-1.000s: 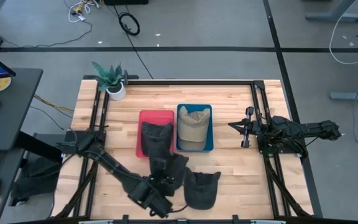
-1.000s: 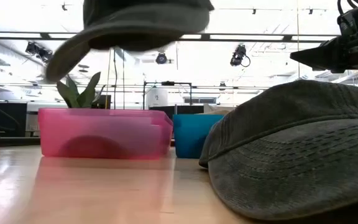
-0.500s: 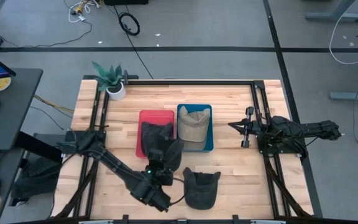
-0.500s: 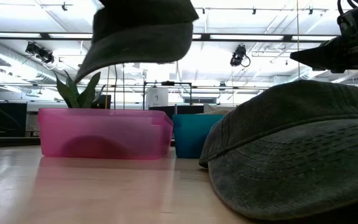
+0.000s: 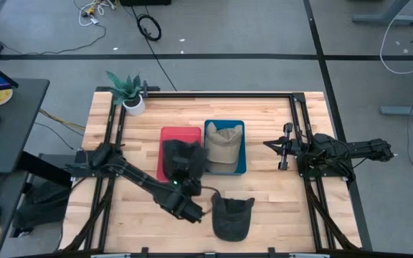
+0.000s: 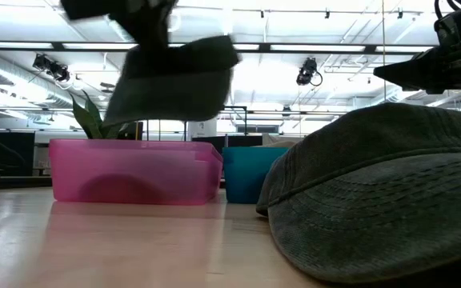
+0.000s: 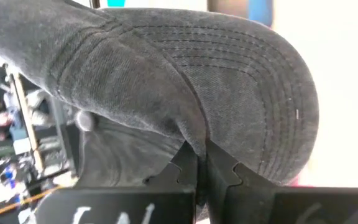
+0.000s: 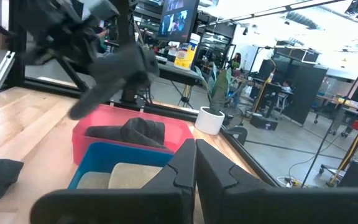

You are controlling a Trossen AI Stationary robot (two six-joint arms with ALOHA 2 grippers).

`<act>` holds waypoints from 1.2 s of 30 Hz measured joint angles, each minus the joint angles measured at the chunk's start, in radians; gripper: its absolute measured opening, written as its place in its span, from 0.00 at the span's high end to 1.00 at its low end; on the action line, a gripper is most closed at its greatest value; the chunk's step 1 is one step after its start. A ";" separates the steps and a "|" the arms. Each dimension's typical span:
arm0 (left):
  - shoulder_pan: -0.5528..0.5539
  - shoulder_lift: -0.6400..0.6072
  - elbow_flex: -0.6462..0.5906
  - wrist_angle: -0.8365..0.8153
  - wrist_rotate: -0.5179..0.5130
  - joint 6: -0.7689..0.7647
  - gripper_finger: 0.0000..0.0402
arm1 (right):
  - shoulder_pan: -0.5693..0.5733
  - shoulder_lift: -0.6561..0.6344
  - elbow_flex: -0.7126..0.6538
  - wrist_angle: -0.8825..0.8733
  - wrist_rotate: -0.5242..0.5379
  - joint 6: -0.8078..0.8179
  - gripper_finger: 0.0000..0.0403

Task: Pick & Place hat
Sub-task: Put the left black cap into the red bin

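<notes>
held hat [image 5: 185, 162]: dark charcoal grey, rows of stitching on the brim
hat at lower centre [image 5: 233, 216]: the same dark grey
hat in blue bin [image 5: 222, 146]: tan
left bin [image 5: 180, 133]: pink-red, translucent in the low view
right bin [image 5: 243, 169]: blue
tabletop [image 5: 264, 115]: pale wood planks, black frame rails
plant [image 5: 125, 87]: green leaves, white pot
left pincer [image 7: 201, 169]: black
right pincer [image 8: 195, 163]: black
floor [image 5: 228, 39]: grey, dark lines
</notes>
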 joint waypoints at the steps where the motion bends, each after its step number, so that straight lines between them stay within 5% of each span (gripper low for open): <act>1: 0.006 -0.028 -0.051 0.000 -0.001 -0.018 0.99 | 0.000 0.000 0.000 0.000 0.000 0.000 0.97; 6: 0.022 -0.168 -0.263 0.005 0.010 -0.110 0.99 | 0.000 0.000 0.000 0.001 0.000 0.000 0.97; 11: 0.016 -0.250 -0.332 0.085 0.027 -0.146 0.99 | 0.000 0.000 0.000 0.000 0.000 0.000 0.97; 19: 0.044 -0.227 -0.361 0.339 0.076 0.102 0.99 | 0.000 0.000 0.000 0.000 0.000 0.000 0.97; 36: 0.130 -0.195 -0.370 0.345 0.165 0.079 0.99 | 0.000 0.000 0.000 0.001 0.000 0.000 0.97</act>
